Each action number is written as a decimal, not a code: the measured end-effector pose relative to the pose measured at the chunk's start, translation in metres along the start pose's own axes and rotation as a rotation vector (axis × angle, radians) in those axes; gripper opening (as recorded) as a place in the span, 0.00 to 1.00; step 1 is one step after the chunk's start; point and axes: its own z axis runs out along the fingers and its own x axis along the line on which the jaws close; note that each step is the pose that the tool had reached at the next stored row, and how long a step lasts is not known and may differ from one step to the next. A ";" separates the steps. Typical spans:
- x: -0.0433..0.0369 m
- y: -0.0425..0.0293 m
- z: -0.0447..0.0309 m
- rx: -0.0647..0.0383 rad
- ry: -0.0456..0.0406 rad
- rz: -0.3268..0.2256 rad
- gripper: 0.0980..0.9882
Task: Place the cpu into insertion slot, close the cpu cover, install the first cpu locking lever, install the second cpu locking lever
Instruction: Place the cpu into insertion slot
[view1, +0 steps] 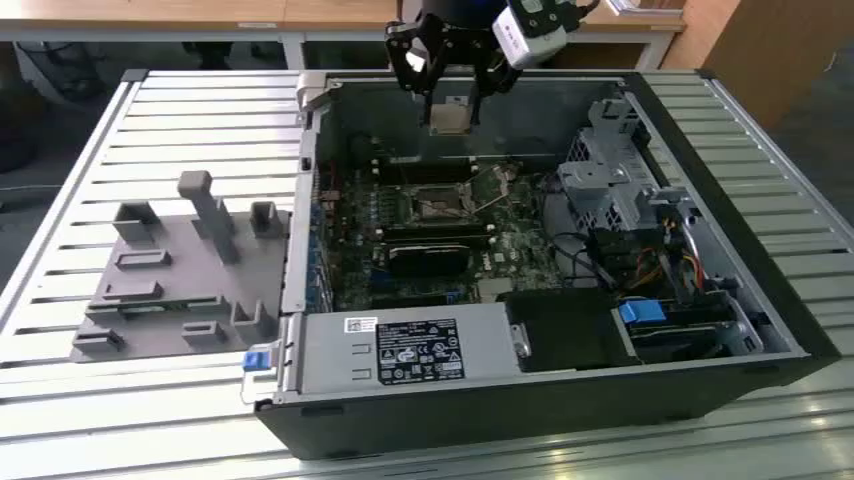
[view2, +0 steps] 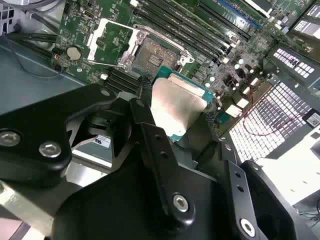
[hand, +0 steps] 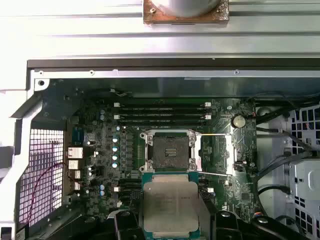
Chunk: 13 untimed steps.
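My gripper (view1: 451, 108) hangs over the far side of the open computer case, shut on the cpu (view1: 451, 119), a small square chip with a silvery-tan top. In both wrist views the cpu (hand: 170, 202) (view2: 177, 105) sits between the black fingers (hand: 125, 227), clear above the green board. The insertion slot (hand: 170, 150) (view2: 155, 52) (view1: 434, 208) lies open with its dark centre bare. The cpu cover (hand: 215, 152) (view2: 112, 42) is swung aside next to the slot. Two thin locking levers (hand: 215, 134) stand free beside it.
A grey fixture block (view1: 174, 270) sits on the slatted table at the exterior view's left. Inside the case (view1: 534, 420) are a power supply (view1: 400, 350), a metal drive cage (view1: 614, 190), cables (view1: 667, 265) and a long black module (view1: 427, 255).
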 end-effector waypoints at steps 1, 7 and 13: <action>0.0000 0.0000 0.0000 0.000 0.0000 0.000 0.48; 0.0000 0.0000 0.0000 0.000 -0.0001 0.001 0.48; 0.0000 0.0000 0.0001 0.000 -0.0015 0.016 0.48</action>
